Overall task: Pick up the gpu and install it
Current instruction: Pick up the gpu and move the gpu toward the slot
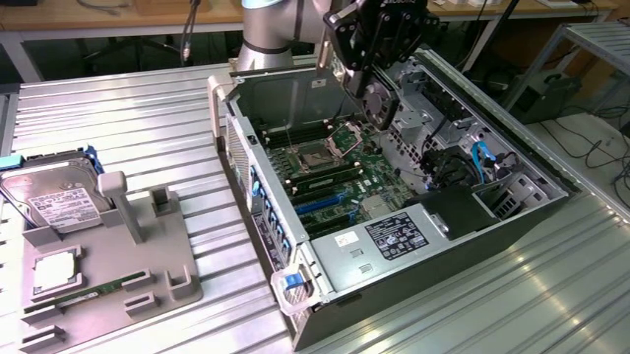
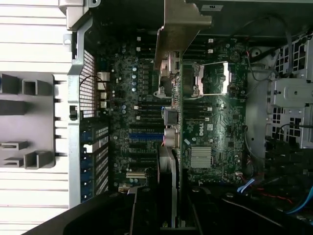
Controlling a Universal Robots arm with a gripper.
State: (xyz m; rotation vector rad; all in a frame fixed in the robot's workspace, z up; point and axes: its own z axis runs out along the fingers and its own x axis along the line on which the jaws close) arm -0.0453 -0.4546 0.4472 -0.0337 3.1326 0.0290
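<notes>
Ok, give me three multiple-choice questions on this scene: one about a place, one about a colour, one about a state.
1. The graphics card is: A on the table; B held over the open computer case; C plugged into its slot.
2. The motherboard is: A green; B red; C white.
3. The gripper is: A open, empty; B shut on the graphics card; C touching the table.
Answers: B, it hangs over the case; A, the board looks green; B, it grips the card.
</notes>
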